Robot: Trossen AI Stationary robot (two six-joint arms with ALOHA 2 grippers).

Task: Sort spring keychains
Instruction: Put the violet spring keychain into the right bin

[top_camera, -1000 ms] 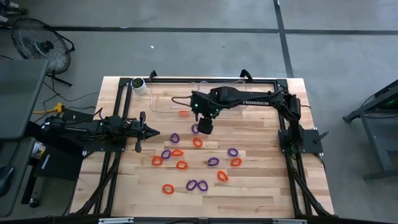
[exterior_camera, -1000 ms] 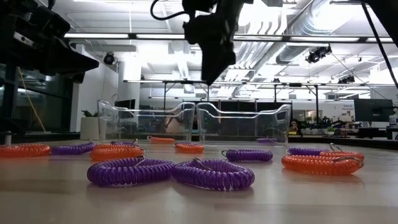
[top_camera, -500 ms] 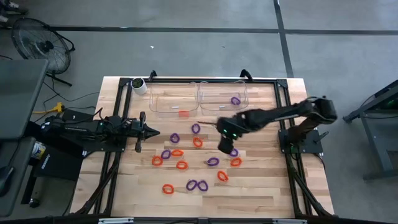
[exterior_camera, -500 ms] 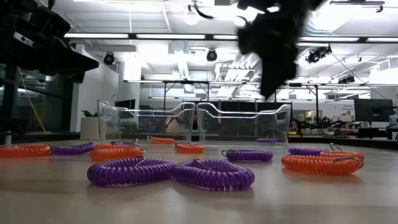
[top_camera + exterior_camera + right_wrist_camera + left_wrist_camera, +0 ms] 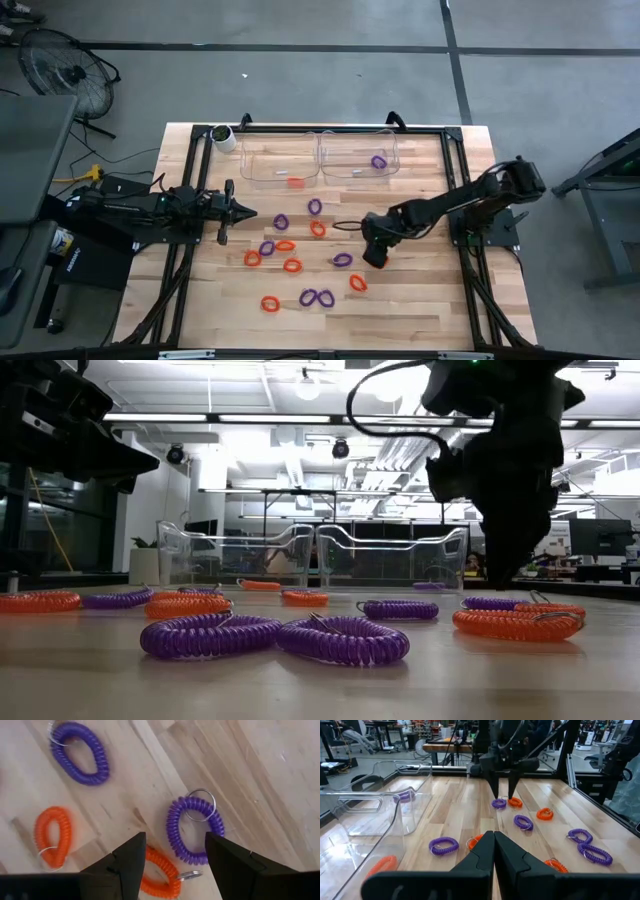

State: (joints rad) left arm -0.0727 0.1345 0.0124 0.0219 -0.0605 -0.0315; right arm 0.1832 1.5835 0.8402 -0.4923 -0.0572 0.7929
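Right gripper (image 5: 375,252), fingers spread, hovers over purple spring keychain (image 5: 194,828) right of centre. Left gripper (image 5: 236,211) pressed together, parked at left. Far bins (image 5: 318,160) hold one orange, one purple; about a dozen keychains unsorted on table (image 5: 420,300).

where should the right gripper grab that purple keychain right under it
Grip the purple keychain across one side of its coil, coming straight down, since it lies flat on the table. Take the side away from the orange keychain, which touches or nearly touches its other edge. The open right gripper already hangs just above it.
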